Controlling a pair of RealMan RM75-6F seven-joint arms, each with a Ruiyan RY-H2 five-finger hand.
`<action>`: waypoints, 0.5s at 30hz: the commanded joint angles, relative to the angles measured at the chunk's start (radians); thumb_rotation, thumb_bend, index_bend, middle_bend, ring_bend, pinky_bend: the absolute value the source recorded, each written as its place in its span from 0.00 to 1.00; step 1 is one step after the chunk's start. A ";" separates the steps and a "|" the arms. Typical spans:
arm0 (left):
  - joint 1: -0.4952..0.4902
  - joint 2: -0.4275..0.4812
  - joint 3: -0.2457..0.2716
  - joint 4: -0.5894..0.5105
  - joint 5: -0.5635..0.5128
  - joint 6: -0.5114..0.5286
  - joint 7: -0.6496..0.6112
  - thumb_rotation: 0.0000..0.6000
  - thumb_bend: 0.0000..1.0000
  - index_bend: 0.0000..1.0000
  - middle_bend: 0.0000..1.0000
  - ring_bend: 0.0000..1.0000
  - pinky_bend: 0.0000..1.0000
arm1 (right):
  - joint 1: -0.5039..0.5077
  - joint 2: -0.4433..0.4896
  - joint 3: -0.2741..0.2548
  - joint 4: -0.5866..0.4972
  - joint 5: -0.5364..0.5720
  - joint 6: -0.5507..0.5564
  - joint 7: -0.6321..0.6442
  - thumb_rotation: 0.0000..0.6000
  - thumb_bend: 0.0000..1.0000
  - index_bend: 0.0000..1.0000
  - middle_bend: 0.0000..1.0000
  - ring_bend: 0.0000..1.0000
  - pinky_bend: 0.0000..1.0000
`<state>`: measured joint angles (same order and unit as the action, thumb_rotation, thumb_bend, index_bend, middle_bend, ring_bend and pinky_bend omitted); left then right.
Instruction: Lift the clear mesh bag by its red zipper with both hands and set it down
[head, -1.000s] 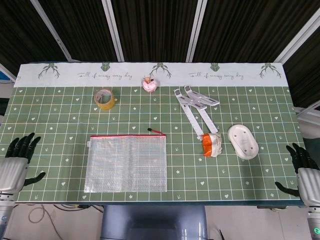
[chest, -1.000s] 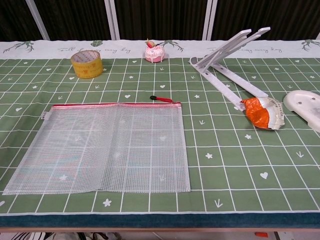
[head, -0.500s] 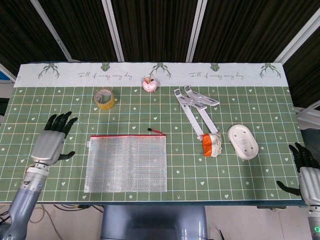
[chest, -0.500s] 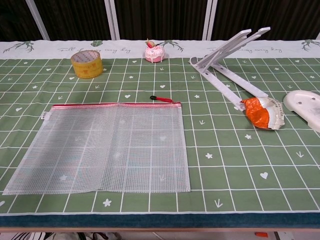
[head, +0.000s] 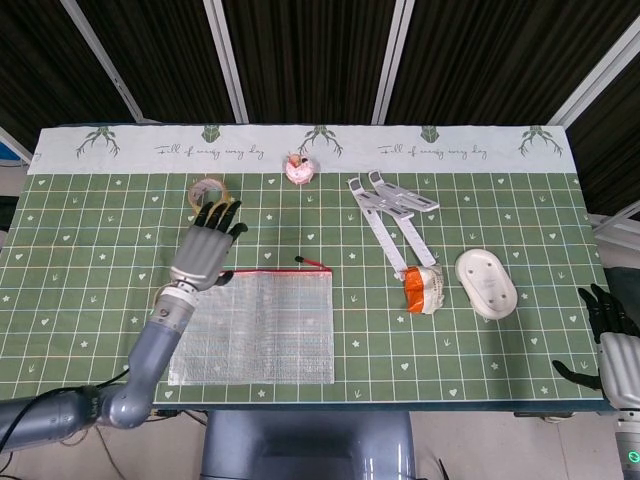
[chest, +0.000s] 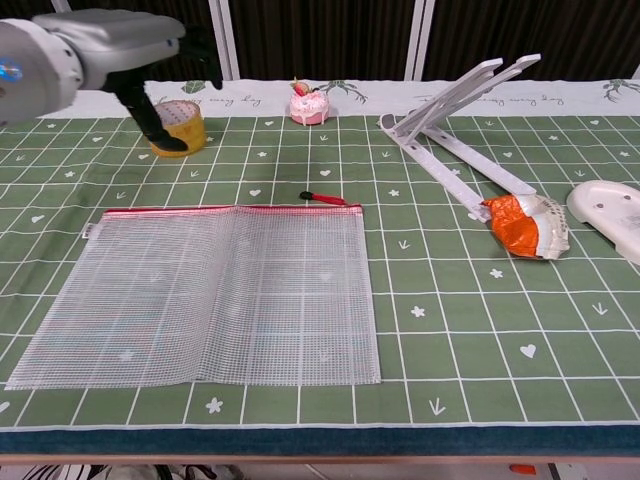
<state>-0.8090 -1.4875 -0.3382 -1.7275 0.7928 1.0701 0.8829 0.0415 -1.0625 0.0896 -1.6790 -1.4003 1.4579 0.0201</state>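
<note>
1. Mesh bag (head: 252, 328) flat on green bench (head: 100, 215), at 7 o'clock from centre, near the front edge; chest view shows same bag (chest: 205, 296) with nothing resting on it.
2. Red zipper (head: 258, 271) along the bag's far edge; pull (head: 313, 263) at its right end, lying on the cloth at 1 o'clock of the bag.
3. Left hand (head: 204, 252) over the bag's far-left corner, fingers apart and stretched toward 12, empty; tips overlap the tape roll (head: 205, 189) in head view. Not touching zipper.
4. In chest view left hand (chest: 150, 70) raised above bench, dark fingers in front of the tape roll (chest: 175, 130), well clear of the bag.
5. Right hand (head: 610, 335) off the bench's front-right corner at 4 o'clock, fingers spread, empty, well apart from the bag.
6. Pink cake toy (head: 297, 169) at 12 o'clock near the back border.
7. White folding stand (head: 392, 215) at 1 o'clock, legs running down toward the orange wrapper (head: 423, 289).
8. White oval dish (head: 486, 283) just right of the wrapper, at 3 o'clock.
</note>
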 joint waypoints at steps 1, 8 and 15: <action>-0.085 -0.086 -0.020 0.084 -0.083 -0.012 0.055 1.00 0.21 0.30 0.01 0.00 0.00 | 0.001 0.000 0.000 -0.001 0.002 -0.004 0.002 1.00 0.13 0.00 0.00 0.00 0.21; -0.226 -0.234 -0.048 0.261 -0.211 -0.008 0.113 1.00 0.24 0.35 0.03 0.00 0.00 | 0.003 0.003 0.006 -0.001 0.021 -0.016 0.018 1.00 0.13 0.00 0.00 0.00 0.21; -0.317 -0.332 -0.057 0.427 -0.285 -0.035 0.135 1.00 0.24 0.38 0.04 0.00 0.00 | 0.004 0.005 0.009 -0.005 0.029 -0.023 0.028 1.00 0.13 0.00 0.00 0.00 0.21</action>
<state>-1.0932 -1.7846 -0.3891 -1.3461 0.5382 1.0490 1.0058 0.0458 -1.0571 0.0985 -1.6837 -1.3713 1.4351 0.0480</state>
